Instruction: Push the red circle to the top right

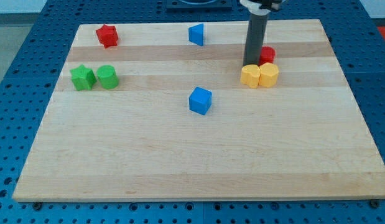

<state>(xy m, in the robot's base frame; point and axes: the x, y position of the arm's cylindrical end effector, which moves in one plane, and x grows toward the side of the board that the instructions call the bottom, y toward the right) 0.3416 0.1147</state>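
Observation:
The red circle [267, 55] sits on the wooden board [198, 149] toward the view's upper right, partly hidden behind the dark rod. My tip [250, 64] rests just left of the red circle, touching or nearly touching it. Two yellow blocks [250, 76] [269, 74] lie side by side directly below the tip and the red circle, touching each other.
A red star-shaped block [107, 35] is at the top left. A blue triangular block [196, 33] is at the top middle. A green star [83, 78] and a green cylinder [107, 76] sit at the left. A blue cube [200, 101] lies near the centre.

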